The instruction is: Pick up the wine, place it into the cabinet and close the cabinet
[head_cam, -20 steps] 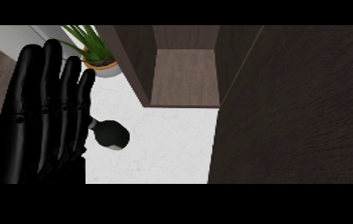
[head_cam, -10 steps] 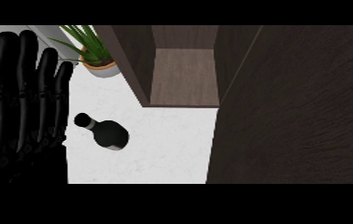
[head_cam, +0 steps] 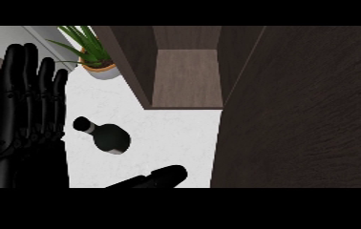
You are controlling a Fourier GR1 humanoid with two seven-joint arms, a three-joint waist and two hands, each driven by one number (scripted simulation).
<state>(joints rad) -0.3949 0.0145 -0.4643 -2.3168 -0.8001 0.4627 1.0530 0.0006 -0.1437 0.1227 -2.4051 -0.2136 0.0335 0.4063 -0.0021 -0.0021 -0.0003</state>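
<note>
Wine (head_cam: 106, 135) — neck toward upper-left

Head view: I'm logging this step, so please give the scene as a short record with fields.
wine bottle: on the white counter, untouched
cabinet: open, shelf bare
cabinet door: swung open at the view's right
left hand: open, fingers up, left of the bottle
right hand: unclear whether it is in view, fingers unclear
potted plant: behind the bottle, beside the cabinet
</note>
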